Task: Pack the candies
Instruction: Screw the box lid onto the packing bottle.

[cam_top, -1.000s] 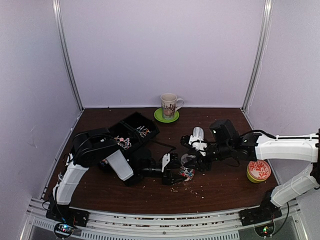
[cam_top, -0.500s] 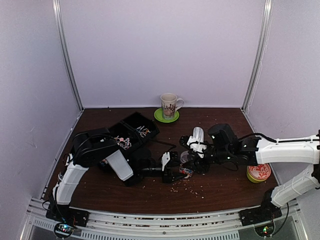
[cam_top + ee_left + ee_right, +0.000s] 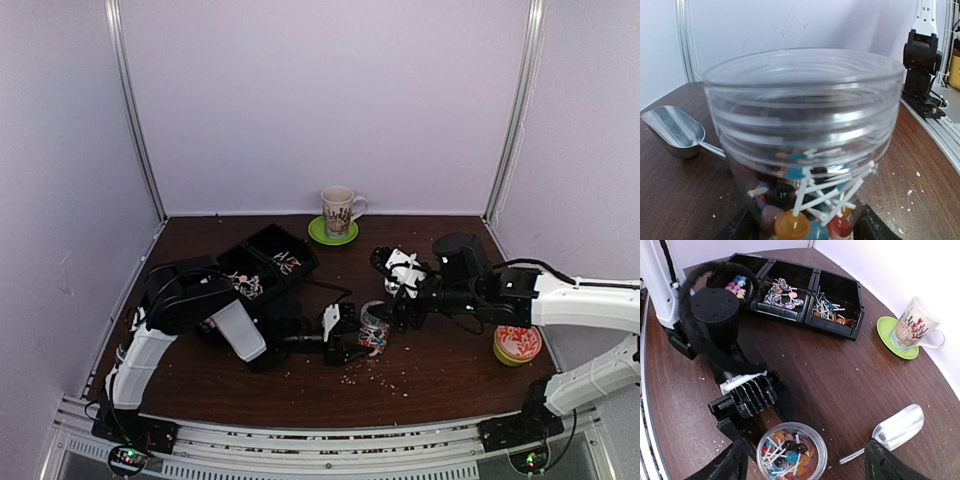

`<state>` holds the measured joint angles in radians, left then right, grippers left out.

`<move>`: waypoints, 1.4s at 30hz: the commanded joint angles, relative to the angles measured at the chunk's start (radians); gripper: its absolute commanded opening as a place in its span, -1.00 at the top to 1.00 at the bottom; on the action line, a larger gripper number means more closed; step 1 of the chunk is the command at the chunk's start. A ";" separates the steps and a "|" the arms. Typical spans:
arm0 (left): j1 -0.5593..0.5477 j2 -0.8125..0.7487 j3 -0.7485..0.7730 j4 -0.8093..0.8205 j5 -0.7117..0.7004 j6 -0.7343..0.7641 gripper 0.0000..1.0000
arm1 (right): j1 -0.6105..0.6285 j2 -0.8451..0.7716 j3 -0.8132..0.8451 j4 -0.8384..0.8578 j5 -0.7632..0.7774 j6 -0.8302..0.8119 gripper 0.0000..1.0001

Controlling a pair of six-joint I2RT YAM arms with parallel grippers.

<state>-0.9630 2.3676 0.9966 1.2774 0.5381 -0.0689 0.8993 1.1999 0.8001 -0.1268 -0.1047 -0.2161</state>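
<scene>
My left gripper (image 3: 355, 340) clamps the clear jar (image 3: 805, 100) of lollipops (image 3: 787, 452); my right gripper (image 3: 398, 272) hangs wide open, empty, directly above, the metal scoop (image 3: 897, 427) lying beside it on the right arm's side

No writing, number or brand can be read anywhere.
The mug (image 3: 912, 329) at the far middle carries only a drawing of red coral-like branches and a beige shell. The round tin (image 3: 517, 342) at the near right shows an orange and white pattern, too small to tell letters from ornament. The clear jar (image 3: 805, 125) is plain ribbed plastic, and the candies (image 3: 788, 452) in it are too small for any print to show.
</scene>
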 commanded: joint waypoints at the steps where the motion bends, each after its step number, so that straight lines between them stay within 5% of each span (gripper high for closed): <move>1: 0.006 0.011 -0.026 -0.081 -0.031 0.009 -0.18 | 0.001 0.042 -0.012 -0.012 0.082 -0.010 -0.60; 17: 0.006 0.013 -0.024 -0.079 -0.013 0.010 -0.19 | -0.023 0.057 0.018 -0.050 -0.027 -0.009 -0.60; 24: 0.006 -0.001 -0.024 -0.085 0.042 0.030 -0.45 | -0.144 0.107 0.158 -0.161 -0.277 0.141 -0.53; 32: 0.005 -0.005 0.003 -0.113 0.049 0.014 -0.95 | -0.161 0.128 0.221 -0.318 -0.324 0.043 -0.60; 42: 0.006 0.014 0.054 -0.114 0.102 0.012 -0.95 | -0.170 0.116 0.244 -0.403 -0.379 -0.011 -0.66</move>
<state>-0.9619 2.3672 1.0138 1.1774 0.6052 -0.0498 0.7391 1.3167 1.0039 -0.4782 -0.4576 -0.2337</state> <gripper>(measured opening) 0.978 0.835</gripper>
